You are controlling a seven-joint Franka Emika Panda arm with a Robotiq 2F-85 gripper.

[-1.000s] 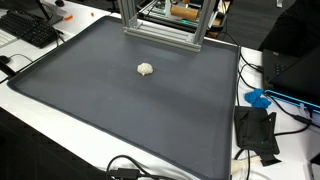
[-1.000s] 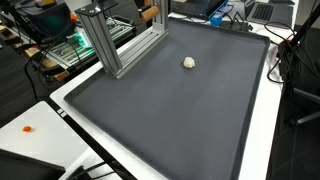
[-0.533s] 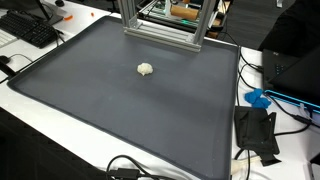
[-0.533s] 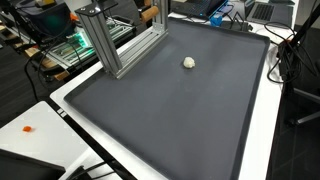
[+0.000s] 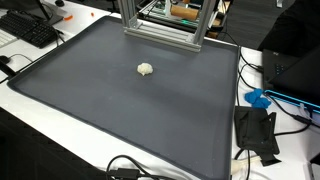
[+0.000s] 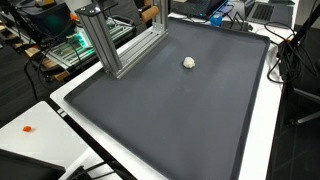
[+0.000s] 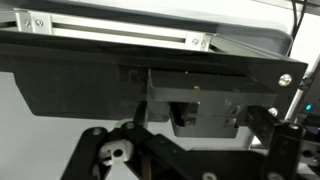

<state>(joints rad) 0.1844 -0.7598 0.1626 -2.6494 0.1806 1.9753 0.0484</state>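
Tool (image 7: 195, 158) spread wide, facing metal frame (image 7: 120, 32); pale lump (image 5: 146, 69) alone on surface (image 5: 100, 115), outside wrist view, direction unclear.

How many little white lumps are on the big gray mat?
1. The lump sits alone on the mat, toward the end near the metal frame, in both exterior views. The wrist view does not show it. Another could hide behind the frame.
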